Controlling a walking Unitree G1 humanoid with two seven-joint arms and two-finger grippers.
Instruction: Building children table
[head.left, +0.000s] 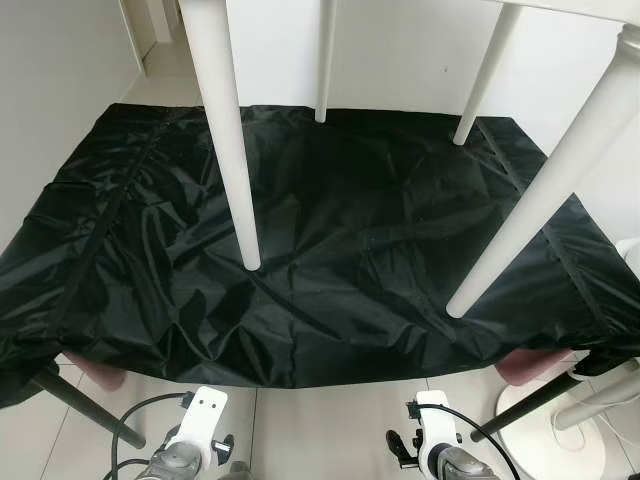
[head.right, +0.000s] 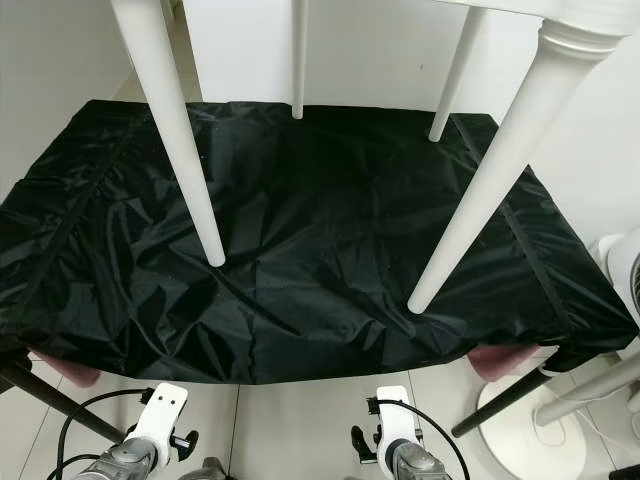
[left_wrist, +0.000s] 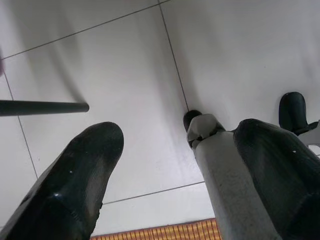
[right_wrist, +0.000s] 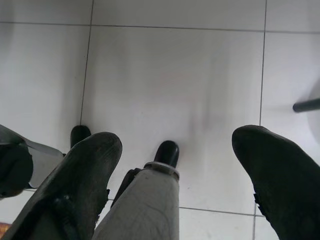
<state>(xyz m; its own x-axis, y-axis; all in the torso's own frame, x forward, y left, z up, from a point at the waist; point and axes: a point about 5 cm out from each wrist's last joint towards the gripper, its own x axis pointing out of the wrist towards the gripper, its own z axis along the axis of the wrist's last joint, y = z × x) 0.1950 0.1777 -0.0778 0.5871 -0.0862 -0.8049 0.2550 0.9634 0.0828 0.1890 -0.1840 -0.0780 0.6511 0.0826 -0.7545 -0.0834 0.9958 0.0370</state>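
A white children's table stands on a work surface draped in black cloth (head.left: 350, 270). Its near left leg (head.left: 235, 170) and near right leg (head.left: 530, 210) rest their tips on the cloth, and two thinner-looking far legs (head.left: 324, 70) (head.left: 485, 80) stand toward the back edge. The underside of the tabletop (head.left: 570, 8) shows at the upper right. Both arms hang low in front of the surface. My left gripper (left_wrist: 177, 135) and right gripper (right_wrist: 177, 140) point at the tiled floor, open and holding nothing.
Black stand legs (head.left: 85, 410) slant out from under the cloth at both front corners. A white round base with a cable (head.left: 560, 440) sits on the floor at the right. White walls close in behind. My own legs (right_wrist: 150, 200) show below the grippers.
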